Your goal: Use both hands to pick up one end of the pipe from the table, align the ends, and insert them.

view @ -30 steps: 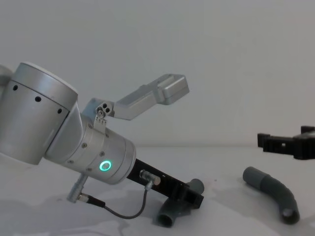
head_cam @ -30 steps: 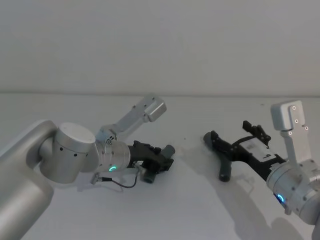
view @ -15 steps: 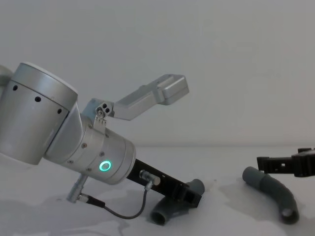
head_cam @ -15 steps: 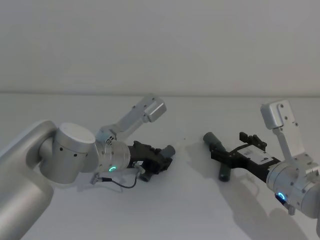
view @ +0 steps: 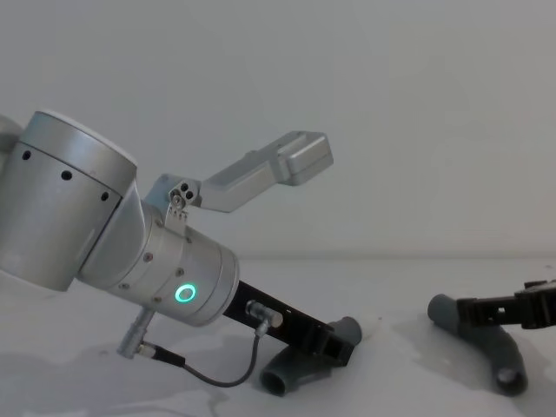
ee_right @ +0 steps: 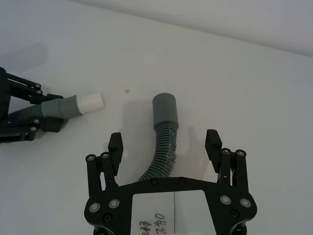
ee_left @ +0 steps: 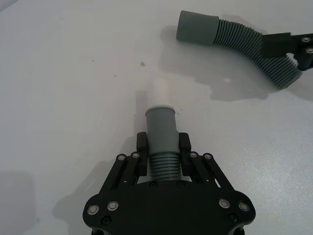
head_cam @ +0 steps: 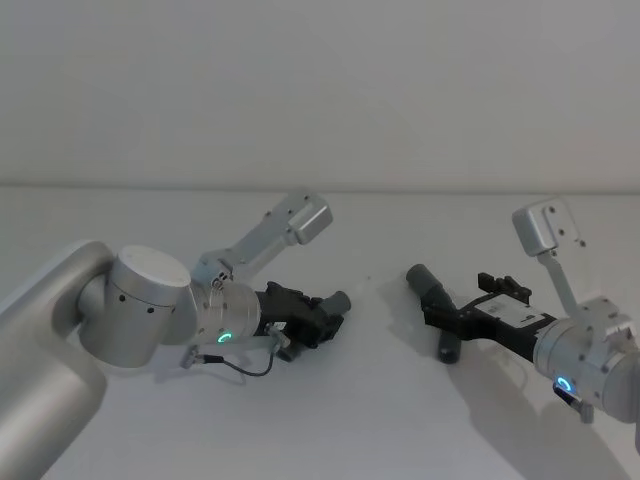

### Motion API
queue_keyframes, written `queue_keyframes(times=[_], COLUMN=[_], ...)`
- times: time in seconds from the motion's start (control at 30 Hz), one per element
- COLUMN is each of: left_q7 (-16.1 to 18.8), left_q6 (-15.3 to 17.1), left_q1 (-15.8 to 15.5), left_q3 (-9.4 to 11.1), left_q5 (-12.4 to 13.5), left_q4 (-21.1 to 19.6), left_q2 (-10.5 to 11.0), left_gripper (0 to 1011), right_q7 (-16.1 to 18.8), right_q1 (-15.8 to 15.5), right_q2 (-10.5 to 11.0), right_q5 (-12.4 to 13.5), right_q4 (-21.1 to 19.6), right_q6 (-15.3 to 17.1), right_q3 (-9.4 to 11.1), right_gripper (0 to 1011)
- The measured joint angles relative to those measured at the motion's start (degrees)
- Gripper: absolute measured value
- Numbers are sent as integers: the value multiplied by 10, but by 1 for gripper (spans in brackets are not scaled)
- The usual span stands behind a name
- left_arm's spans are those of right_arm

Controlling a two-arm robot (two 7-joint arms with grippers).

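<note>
— What do we make out in the head view?
— We see the left gripper (head_cam: 322, 320) clamped on the held pipe piece (head_cam: 338, 301), a dark grey stub whose end pokes out past the fingertips. The right gripper (head_cam: 440, 315) sits over the loose pipe piece (head_cam: 425, 282), which lies on the matte white table (head_cam: 340, 420) and runs crosswise under its fingers.

— And in the left wrist view?
— We find the black fingers (ee_left: 142, 147) pinching the held piece at its ribbed part. The smooth grey cuff (ee_left: 160, 125) stands ahead of the fingertips, and a narrower white insert (ee_left: 159, 92) sticks out of it.

— The right wrist view?
— There the right gripper (ee_right: 165, 142) has its jaws spread wide. One finger stands on each side of the loose piece's curved, ribbed middle, and neither touches it. Its round cuff (ee_right: 165, 111) lies just beyond the fingertips, apart from the white insert (ee_right: 91, 102) pointing towards it.

— Then the chest view?
— We see the left gripper (view: 334, 343) angled down, with the held piece (view: 291, 373) across its tips. We cannot tell whether that piece touches the table. The right gripper (view: 491, 310) crosses in front of the loose piece (view: 499, 352), which bends down to an open dark mouth.
</note>
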Motion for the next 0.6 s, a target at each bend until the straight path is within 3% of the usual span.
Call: queue_keyframes(times=[0.6], left_q7=[0], left_q6=[0], left_q1=[0], left_q3=[0], left_q5=[0], left_q4=[0], left_q2=[0], left_gripper=[365], right_q7=[19], right_q1=[39], right_q2=[-10], right_q5=[-14], right_q4=[54], right_q6=[16], right_q3=[-17], right_gripper=[1000])
